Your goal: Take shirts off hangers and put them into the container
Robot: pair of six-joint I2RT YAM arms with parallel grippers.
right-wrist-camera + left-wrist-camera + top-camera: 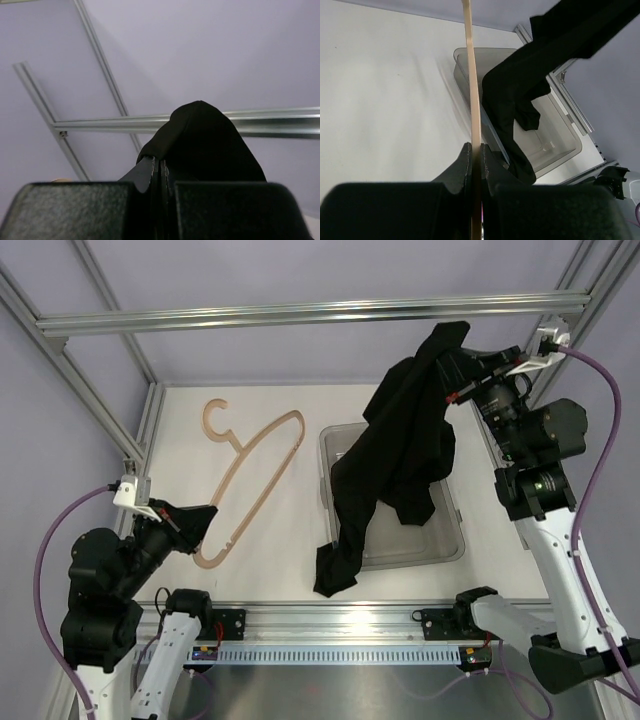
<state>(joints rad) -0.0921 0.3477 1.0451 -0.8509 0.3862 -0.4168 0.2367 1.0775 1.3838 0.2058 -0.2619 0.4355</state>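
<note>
Currently hanging: black shirt (400,455), soft, floppy, light, draping from the right claw (452,358), which is pinching its upper fabric tight; lower folds are trailing into the container (452,550), one end spilling over its near rim. Best grip: bunched cloth. Wooden hanger (255,475), stiff and thin, is being clamped by the left claw (205,523) above the surface (270,570).

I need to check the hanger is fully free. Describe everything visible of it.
The hanger is light tan wood: a rounded hook at the far end and an open triangular frame, thin and curved. No fabric is on it. The left gripper is shut on its near end, and the shirt hangs apart from it.
</note>
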